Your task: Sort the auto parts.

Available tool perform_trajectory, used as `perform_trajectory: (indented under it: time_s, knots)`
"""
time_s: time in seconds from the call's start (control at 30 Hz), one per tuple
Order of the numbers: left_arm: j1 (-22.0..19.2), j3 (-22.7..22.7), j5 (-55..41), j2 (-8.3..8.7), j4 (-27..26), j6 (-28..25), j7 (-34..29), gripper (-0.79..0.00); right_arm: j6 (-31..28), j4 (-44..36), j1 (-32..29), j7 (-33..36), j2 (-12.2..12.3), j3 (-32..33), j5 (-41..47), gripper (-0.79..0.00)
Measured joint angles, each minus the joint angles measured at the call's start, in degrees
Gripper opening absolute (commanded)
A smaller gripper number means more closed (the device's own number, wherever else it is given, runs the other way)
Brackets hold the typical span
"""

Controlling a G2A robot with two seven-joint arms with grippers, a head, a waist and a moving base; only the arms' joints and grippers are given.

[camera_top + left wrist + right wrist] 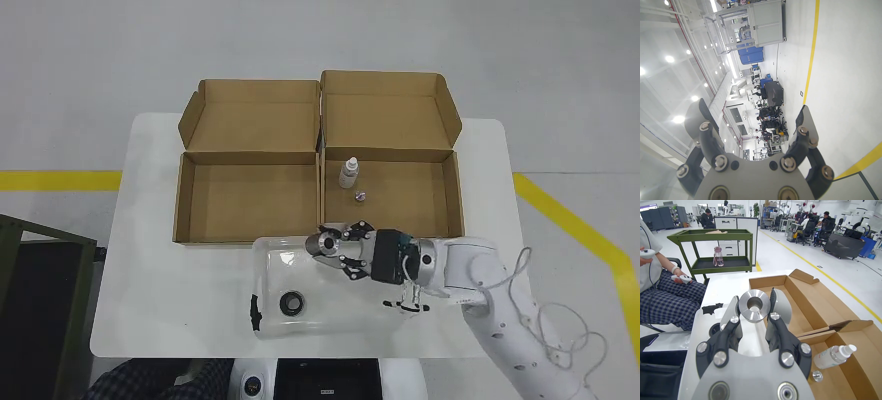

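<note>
Sorting of auto parts, carrying step. The right claw (335, 248) is closed on a metal ring (754, 307), its two fingers pressing opposite sides of the rim. The ring's bore faces back toward the wrist camera and slightly upward, so the ring's axis runs roughly along the line in which the claw points. The claw hangs over the far edge of the clear tray (340, 325), just short of the place where the two cardboard boxes meet.

The arm enters from the robot's right with the claw directed toward the left. The left box (247, 203), with a bare floor, therefore lies ahead of the claw and slightly left. The right box (405, 205) lies just beside the claw on the far side. The right box holds a bottle (348, 173) and a small metal piece (361, 196). A black ring (292, 302) lies in the tray, nearer the robot than the claw.

The left claw (753, 106) is spread wide, holds nothing, and points out at the room, away from the table (150, 250). The right arm is thus the nearer one for the placement.

The next step is judged to be a short carry over a box wall. Which box suits the ring cannot be settled from the contents alone.
</note>
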Motion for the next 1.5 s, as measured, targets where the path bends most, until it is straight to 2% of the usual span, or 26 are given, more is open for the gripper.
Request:
perform_trajectory:
  time_s: [0.4,1.17,1.27,1.5]
  knots:
    - [0.00,0.00,0.00,0.00,0.00,0.00,0.00,0.000,1.38,1.05,0.02,-1.29,-0.07,0.90,4.97,-0.785]
    - [0.00,0.00,0.00,0.00,0.00,0.00,0.00,0.000,1.39,1.05,0.01,-1.26,-0.06,0.90,4.94,-0.785]
    - [0.00,0.00,0.00,0.00,0.00,0.00,0.00,0.000,2.42,1.71,0.12,0.10,-0.19,0.13,5.30,-0.785]
    - [0.00,0.00,0.00,0.00,0.00,0.00,0.00,0.000,3.33,6.99,6.46,7.04,-1.32,-4.94,10.13,-0.785]
